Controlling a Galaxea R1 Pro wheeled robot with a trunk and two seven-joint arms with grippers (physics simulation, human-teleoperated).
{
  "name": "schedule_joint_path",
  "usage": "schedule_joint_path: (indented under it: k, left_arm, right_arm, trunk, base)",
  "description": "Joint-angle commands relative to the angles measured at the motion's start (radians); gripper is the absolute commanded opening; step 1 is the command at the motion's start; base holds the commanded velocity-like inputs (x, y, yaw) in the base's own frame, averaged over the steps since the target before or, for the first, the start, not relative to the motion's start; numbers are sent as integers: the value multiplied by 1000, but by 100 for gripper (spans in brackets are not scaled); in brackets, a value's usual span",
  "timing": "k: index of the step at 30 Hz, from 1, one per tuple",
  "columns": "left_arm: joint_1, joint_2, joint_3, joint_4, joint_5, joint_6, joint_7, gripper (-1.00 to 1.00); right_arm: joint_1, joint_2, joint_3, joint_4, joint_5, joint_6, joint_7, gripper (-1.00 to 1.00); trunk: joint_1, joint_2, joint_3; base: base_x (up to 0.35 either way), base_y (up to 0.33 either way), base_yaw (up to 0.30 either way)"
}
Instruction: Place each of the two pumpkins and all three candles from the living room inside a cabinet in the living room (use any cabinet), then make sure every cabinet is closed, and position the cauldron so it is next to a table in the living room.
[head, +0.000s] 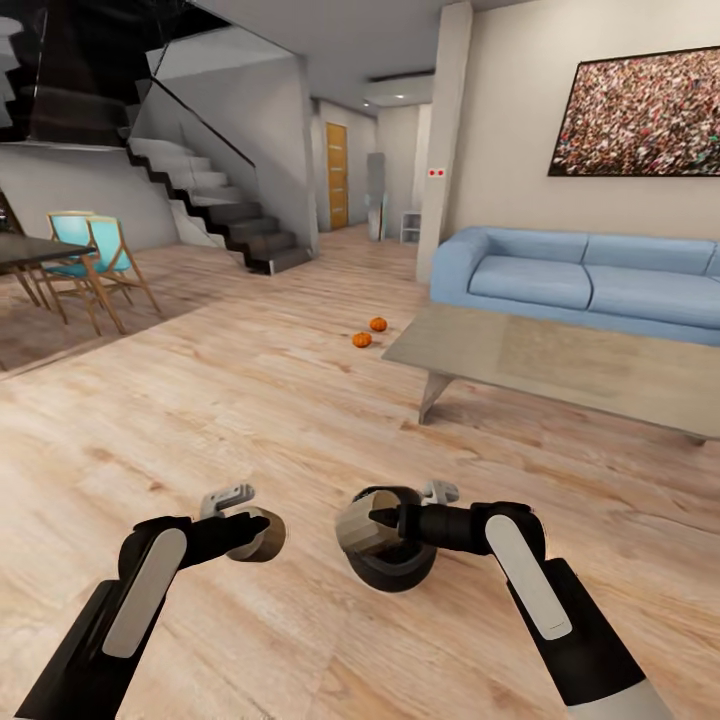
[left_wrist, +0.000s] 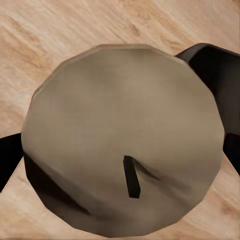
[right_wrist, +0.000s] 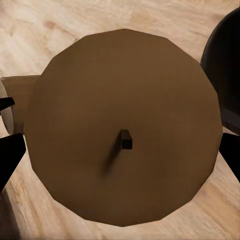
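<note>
From the head view, both pumpkins sit on the floor at twelve o'clock beside the coffee table, uncollected, while the left gripper and right gripper each clasp a candle; the left wrist view shows its pale candle end-on and the right wrist view a browner candle, both awaiting a cabinet.

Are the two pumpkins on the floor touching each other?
Apart. The head view shows bare wood floor between the nearer pumpkin and the farther pumpkin, both lying just off the coffee table's corner.
</note>
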Motion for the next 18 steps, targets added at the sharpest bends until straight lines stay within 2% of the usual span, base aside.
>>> schedule_joint_path:
  k: [1,11,18]
  left_arm:
    - [-1,1,-2,-1,12,1,10,-100]
    - [0,1,-2,-1,12,1,10,-100]
    - [0,1,-2,-1,12,1,10,-100]
  right_arm:
    - [-1,-1,1,-1,-18,1,-11,-100]
    - [-1,-1,1,-1,-17,1,-11,-100]
    - [-1,0,1,0,-16,-1,-11,-100]
  trunk:
    - [0,0,-1]
    - [0,0,-1]
    - [0,0,-1]
  base:
    - [0,0,292]
    - [6,0,292]
    - [153,87,292]
